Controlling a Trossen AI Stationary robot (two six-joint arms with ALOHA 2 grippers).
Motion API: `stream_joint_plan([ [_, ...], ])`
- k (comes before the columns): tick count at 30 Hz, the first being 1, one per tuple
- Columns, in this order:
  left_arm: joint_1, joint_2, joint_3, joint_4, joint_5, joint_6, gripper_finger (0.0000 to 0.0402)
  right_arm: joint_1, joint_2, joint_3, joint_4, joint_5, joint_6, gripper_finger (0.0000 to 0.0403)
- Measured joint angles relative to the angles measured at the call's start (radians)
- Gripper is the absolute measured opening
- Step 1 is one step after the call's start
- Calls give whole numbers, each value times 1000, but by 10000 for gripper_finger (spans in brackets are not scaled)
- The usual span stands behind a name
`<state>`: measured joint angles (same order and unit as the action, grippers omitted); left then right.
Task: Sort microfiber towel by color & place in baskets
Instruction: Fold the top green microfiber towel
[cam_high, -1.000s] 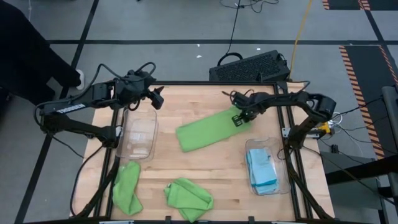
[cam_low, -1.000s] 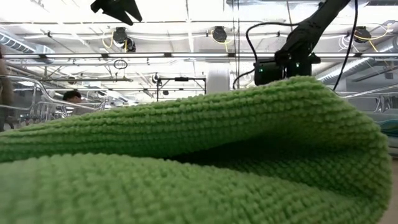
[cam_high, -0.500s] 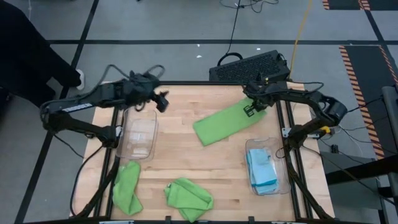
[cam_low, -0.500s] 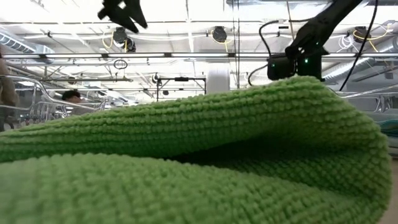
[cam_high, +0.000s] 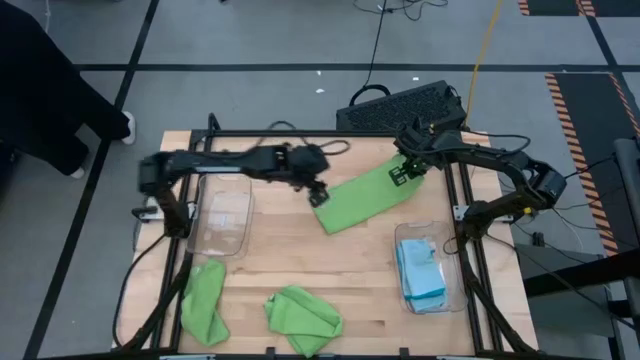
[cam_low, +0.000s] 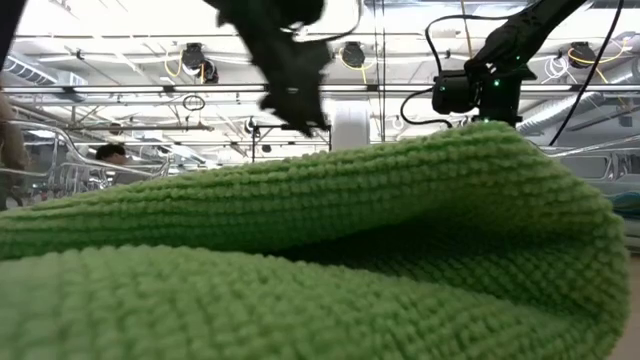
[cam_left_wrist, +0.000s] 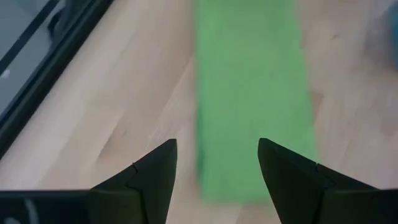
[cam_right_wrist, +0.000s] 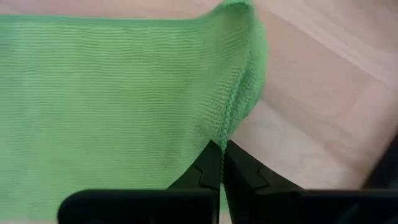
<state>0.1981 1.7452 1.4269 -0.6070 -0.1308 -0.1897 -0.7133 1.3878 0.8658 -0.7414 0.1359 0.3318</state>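
A lime green microfiber towel (cam_high: 362, 195), folded into a long strip, lies slanted on the table's far middle. My right gripper (cam_high: 405, 172) is shut on its far right end. My left gripper (cam_high: 318, 193) hovers open well above the strip's near left end; in the left wrist view the gripper (cam_left_wrist: 214, 177) has the strip (cam_left_wrist: 252, 93) ahead of its spread fingers. Two more green towels (cam_high: 203, 300) (cam_high: 303, 318) lie crumpled near the front edge. The left basket (cam_high: 222, 215) holds nothing I can see. The right basket (cam_high: 455, 290) holds light blue towels (cam_high: 420, 270). My right gripper pinches the towel's stitched edge (cam_right_wrist: 231, 121) between its two shut fingers, at the strip's far right end. The fingers come from above, slanting down. That end is raised a little; the rest of the strip lies on the table.
A black perforated crate (cam_high: 405, 105) sits past the table's far edge. In the low view one green towel (cam_low: 300, 260) fills the foreground and hides the tabletop. Bare wood lies between the two baskets.
My left gripper has swung from above the left basket toward the table's right and down, staying open, to the strip's near left end. My right gripper has drawn the towel toward the table's far right corner and risen slightly; the whole strip has slid along with it.
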Motion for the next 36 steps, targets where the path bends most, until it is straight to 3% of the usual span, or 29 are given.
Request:
stream_joint_plan([
  [7, -56, 257, 201, 283, 111, 76, 227, 8, 0, 0, 33, -8, -34, 0],
  [11, -77, 354, 246, 424, 197, 58, 227, 8, 0, 0, 35, -7, -41, 0],
  [15, -114, 399, 248, 517, 261, 137, 227, 9, 0, 0, 35, -10, -41, 0],
  [19, -149, 444, 250, 544, 162, 191, 227, 10, 0, 0, 39, -55, -49, 0],
  [28, -143, 547, 246, 549, -6, 8, 225, 21, 0, 0, 64, -88, -146, 0],
  [32, -135, 544, 249, 572, -35, 16, 179, 30, 0, 0, 59, -89, -145, 0],
  [36, -126, 545, 248, 555, 50, -20, 75, 43, 0, 0, 59, -89, -143, 0],
])
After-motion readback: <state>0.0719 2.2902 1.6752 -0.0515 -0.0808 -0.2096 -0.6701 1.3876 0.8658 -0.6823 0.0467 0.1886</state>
